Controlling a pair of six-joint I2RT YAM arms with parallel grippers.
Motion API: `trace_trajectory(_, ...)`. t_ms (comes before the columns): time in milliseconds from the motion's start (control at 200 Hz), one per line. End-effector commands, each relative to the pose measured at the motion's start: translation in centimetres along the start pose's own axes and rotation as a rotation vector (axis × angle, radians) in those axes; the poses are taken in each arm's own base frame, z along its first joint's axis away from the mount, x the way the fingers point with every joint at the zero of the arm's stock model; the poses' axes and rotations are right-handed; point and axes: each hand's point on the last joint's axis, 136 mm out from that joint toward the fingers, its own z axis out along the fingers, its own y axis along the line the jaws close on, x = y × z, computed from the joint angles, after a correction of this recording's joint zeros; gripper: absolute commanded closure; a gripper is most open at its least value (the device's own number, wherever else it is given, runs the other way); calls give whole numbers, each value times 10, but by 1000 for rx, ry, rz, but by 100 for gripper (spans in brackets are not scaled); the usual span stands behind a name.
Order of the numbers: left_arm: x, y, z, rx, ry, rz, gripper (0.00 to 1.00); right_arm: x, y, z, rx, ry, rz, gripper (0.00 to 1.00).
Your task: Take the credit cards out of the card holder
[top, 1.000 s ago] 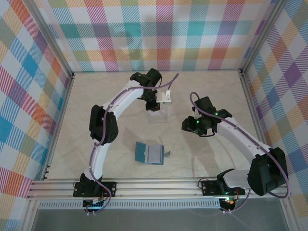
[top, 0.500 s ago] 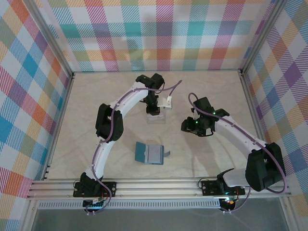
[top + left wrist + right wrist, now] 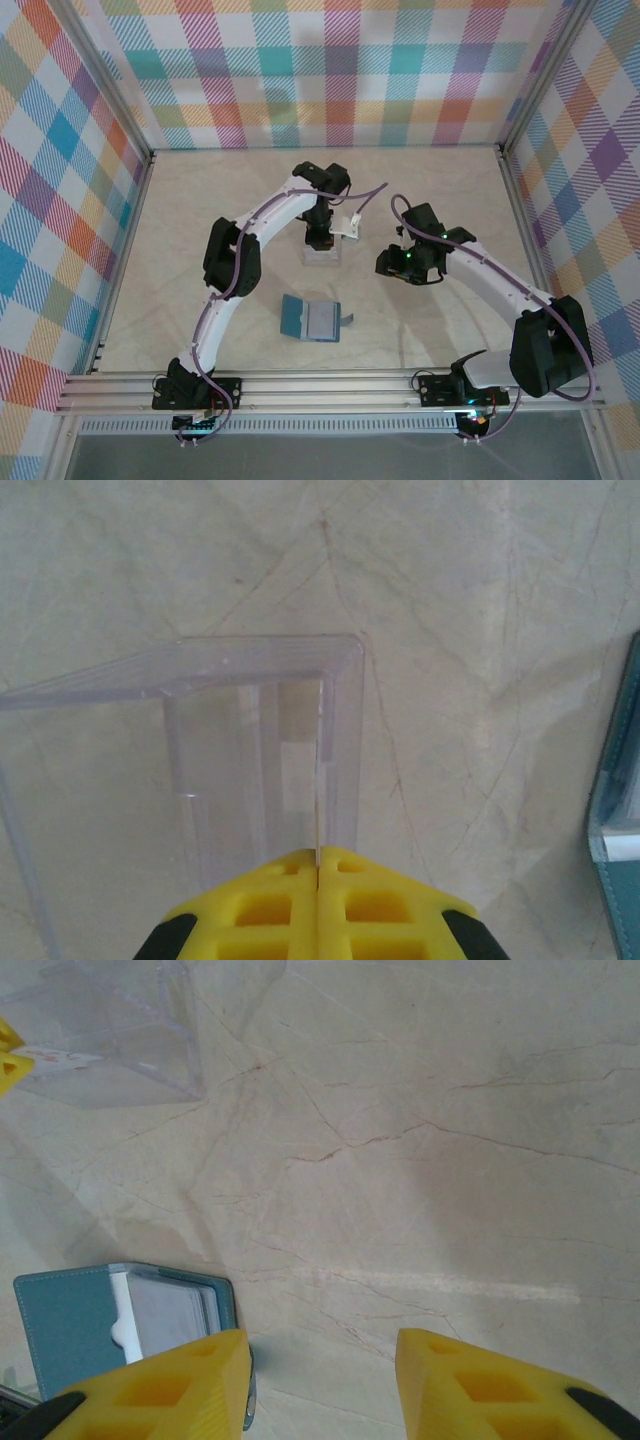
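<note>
The teal card holder (image 3: 312, 320) lies open on the table, in front of both arms. In the right wrist view, pale credit cards (image 3: 170, 1315) sit in the card holder's (image 3: 70, 1325) pocket. My left gripper (image 3: 318, 855) is shut on a thin pale card (image 3: 318, 780) seen edge-on, its lower end inside a clear plastic box (image 3: 250, 750). From above, the left gripper (image 3: 320, 238) hangs right over that box (image 3: 322, 254). My right gripper (image 3: 320, 1345) is open with nothing between its fingers. It hovers (image 3: 392, 262) to the right of the box, beyond the holder's right edge.
The clear box (image 3: 110, 1040) stands on the marbled tabletop at mid-depth. Checked walls with metal frame posts close in the table on three sides. A rail (image 3: 330, 385) with the arm bases runs along the near edge.
The left arm has brought the held card down and a little toward the near side, into the clear box. The right arm has barely moved.
</note>
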Motion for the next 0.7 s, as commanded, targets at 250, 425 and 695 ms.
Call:
trace_trajectory(250, 9, -10, -3, -20, 90, 53, 75, 0, 1, 6, -15, 17, 9, 56)
trace_trajectory(425, 8, 0, -11, -94, 83, 55, 64, -1, 3, 4, -25, 12, 10, 56)
trace_trajectory(695, 2, 12, -32, -193, 45, 60, 63, -1, 4, -1, -27, 4, 8, 56)
